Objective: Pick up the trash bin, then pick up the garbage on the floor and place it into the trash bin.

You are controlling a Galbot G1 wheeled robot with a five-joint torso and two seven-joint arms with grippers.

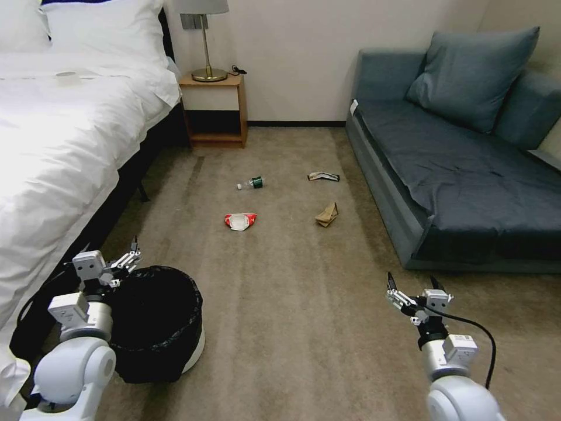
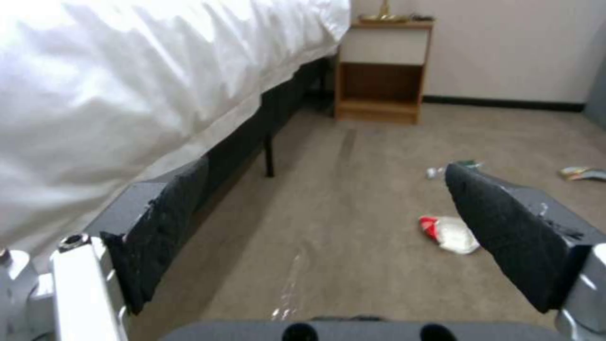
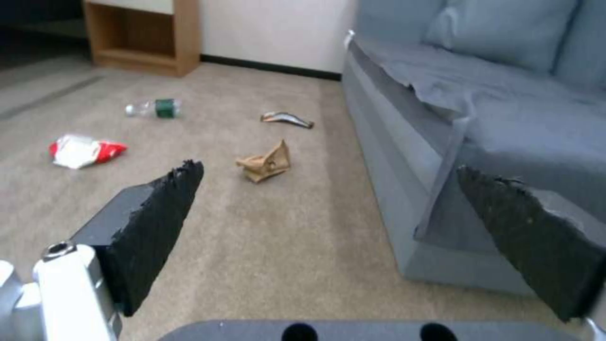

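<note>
The trash bin (image 1: 156, 324), white with a black bag over its rim, stands on the carpet floor (image 1: 292, 292) at the lower left. My left gripper (image 1: 111, 252) hovers open just past the bin's left rim, beside the bed, holding nothing. My right gripper (image 1: 412, 279) is open and empty over bare carpet near the sofa. The garbage lies ahead: a clear bottle (image 1: 252, 183) (image 3: 153, 108), a flat wrapper (image 1: 323, 176) (image 3: 287, 119), crumpled brown paper (image 1: 328, 215) (image 3: 265, 162) and a red-and-white packet (image 1: 240, 221) (image 2: 450, 232) (image 3: 85, 149).
A white bed (image 1: 58, 128) runs along the left, with its dark base close to the left arm. A wooden nightstand (image 1: 214, 111) with a lamp stands at the back wall. A grey-blue sofa (image 1: 467, 169) lines the right side.
</note>
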